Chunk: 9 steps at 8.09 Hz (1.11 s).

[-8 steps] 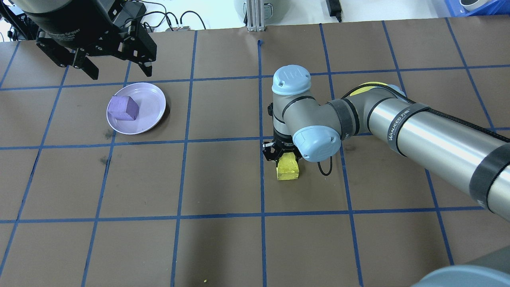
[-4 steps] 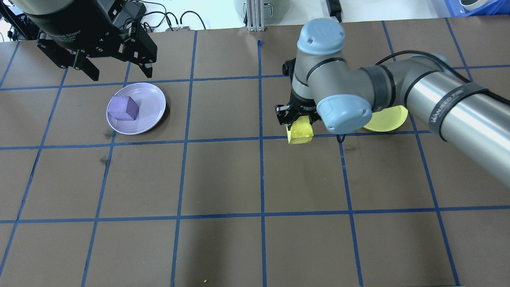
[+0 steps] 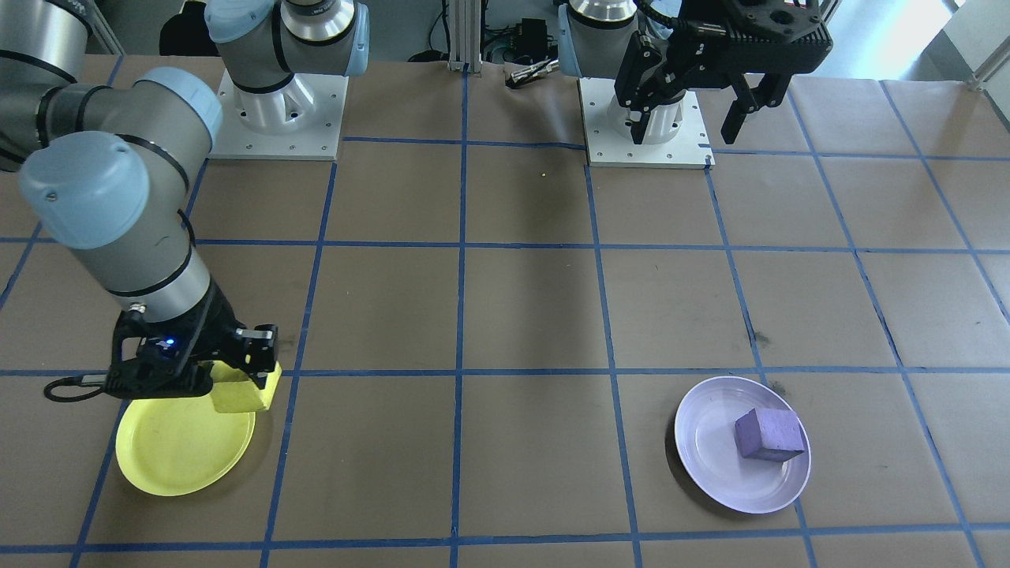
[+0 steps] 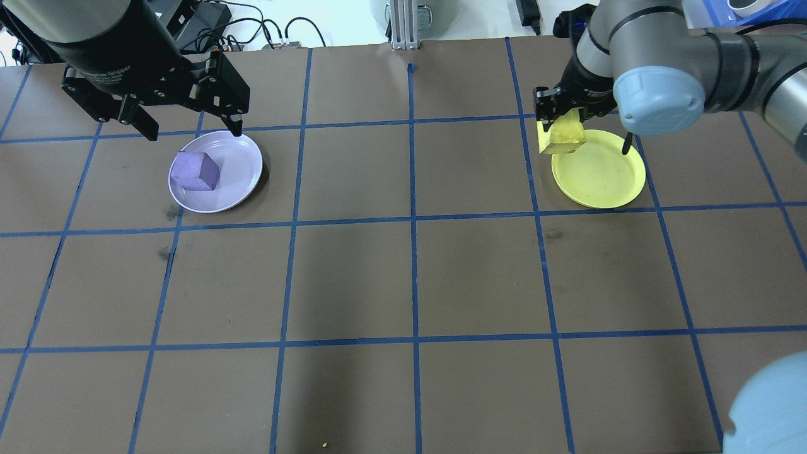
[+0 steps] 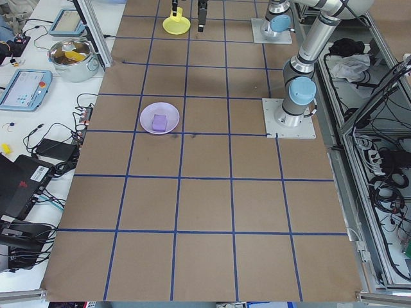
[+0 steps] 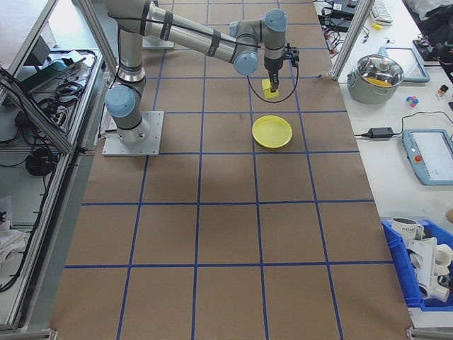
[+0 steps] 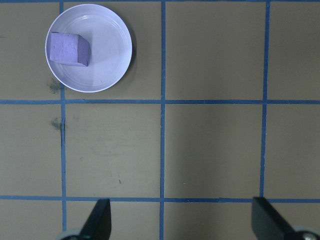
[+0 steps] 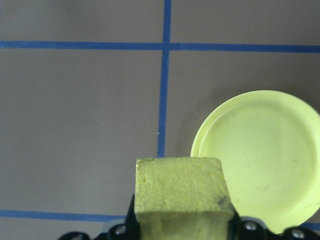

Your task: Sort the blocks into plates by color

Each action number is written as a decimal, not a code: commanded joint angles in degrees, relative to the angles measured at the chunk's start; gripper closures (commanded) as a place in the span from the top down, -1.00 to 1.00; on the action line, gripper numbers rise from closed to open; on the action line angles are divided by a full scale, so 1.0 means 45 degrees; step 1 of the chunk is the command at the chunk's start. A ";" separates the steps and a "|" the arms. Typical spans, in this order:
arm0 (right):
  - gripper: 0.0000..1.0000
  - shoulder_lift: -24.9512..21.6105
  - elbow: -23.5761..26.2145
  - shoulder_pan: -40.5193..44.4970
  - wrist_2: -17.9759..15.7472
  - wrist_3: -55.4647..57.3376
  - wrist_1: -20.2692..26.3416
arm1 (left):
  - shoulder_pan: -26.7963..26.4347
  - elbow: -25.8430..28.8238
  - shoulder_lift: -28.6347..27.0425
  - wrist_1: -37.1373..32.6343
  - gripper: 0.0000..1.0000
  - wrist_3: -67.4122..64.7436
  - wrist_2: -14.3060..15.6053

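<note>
My right gripper (image 4: 557, 123) is shut on the yellow block (image 4: 562, 137) and holds it in the air by the rim of the yellow plate (image 4: 602, 173). In the right wrist view the yellow block (image 8: 182, 195) overlaps the left rim of the yellow plate (image 8: 265, 155), which holds nothing. The purple block (image 4: 195, 170) lies in the lavender plate (image 4: 236, 167). My left gripper (image 4: 194, 129) hangs open and holds nothing, high over the table, to the right of that plate and nearer than it. In the left wrist view, the purple block (image 7: 67, 48) rests in the lavender plate (image 7: 107, 50).
Brown paper with a blue tape grid (image 4: 413, 217) covers the table. Both arm bases (image 3: 280, 118) stand on white mounts at the robot's side. Cables and a metal post (image 4: 400, 25) lie beyond the far edge.
My right arm has lifted the yellow block off the middle of the table and carried it far and right to the yellow plate's rim. The left gripper has barely shifted.
</note>
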 commanded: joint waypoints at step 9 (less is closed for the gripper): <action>1.00 0.2304 -0.0490 -0.1586 -0.0303 -0.4373 -0.0979 | 0.0039 0.0031 -0.0004 0.0079 1.00 0.0005 0.0001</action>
